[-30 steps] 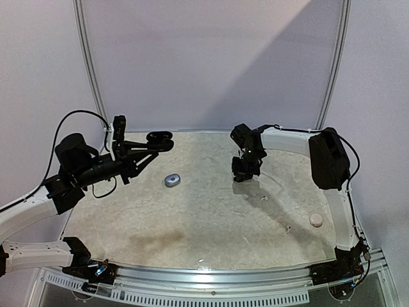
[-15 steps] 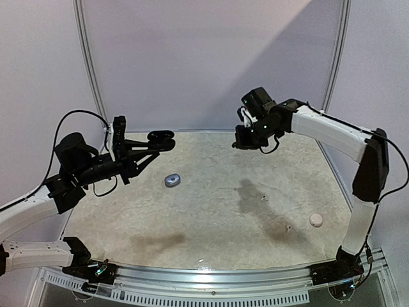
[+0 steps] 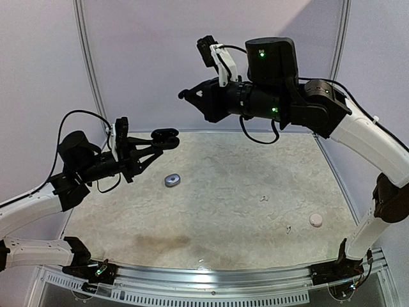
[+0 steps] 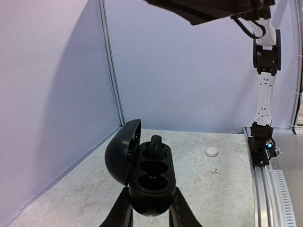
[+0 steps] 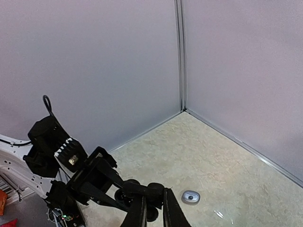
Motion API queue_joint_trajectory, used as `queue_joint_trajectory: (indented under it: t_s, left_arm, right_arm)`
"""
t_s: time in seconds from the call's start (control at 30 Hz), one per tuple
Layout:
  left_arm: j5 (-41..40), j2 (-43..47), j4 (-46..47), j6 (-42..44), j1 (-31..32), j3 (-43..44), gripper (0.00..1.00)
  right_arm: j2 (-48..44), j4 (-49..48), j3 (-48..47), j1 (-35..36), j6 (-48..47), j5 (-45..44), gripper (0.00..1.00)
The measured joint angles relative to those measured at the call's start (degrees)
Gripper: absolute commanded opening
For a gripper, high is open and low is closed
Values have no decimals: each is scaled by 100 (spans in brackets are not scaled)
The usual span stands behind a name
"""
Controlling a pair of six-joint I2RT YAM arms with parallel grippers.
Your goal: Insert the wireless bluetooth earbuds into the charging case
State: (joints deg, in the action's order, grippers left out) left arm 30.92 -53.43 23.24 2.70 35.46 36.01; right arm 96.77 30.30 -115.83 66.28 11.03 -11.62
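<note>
My left gripper is shut on an open black charging case, held above the table's back left. Its lid stands at the back. One black earbud sits in the far socket and the near socket is empty. My right gripper is raised high above the table, right of and above the case. In the right wrist view its jaws are almost together on a small dark earbud, hard to separate from the black case behind them.
A silvery grey case lies shut on the table, also in the right wrist view. A white case lies at the right. Two white earbuds lie loose near it. Walls close the back and sides.
My right arm rose from the table at mid-right and swung up and left, now high near the left gripper's case. The left arm and its case barely moved.
</note>
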Motion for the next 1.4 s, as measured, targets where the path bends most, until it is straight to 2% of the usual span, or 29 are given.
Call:
queue_joint_trajectory:
  t_s: [0.37,0.57,0.93,1.27,1.4]
  left_arm:
    - [-31,28,-22,-490,59,138,0]
    - [-199,83,-122,-557,81,138,0]
    - [-317,98,-170,-601,92,140,0]
    - [-317,96,-260,-601,92,170,0]
    - [-332,96,-310,-599,92,175,0]
  right_arm:
    - [1027,168,-1045,442,-551,168,0]
    - [1355,487,-1049,531,-575,96,0]
    - [1399,811,-1049,570,-603,-369,0]
    - [1550,826,-1128,570,-726,-450,0]
    - [1585,828,-1143,570,-756,-461,3]
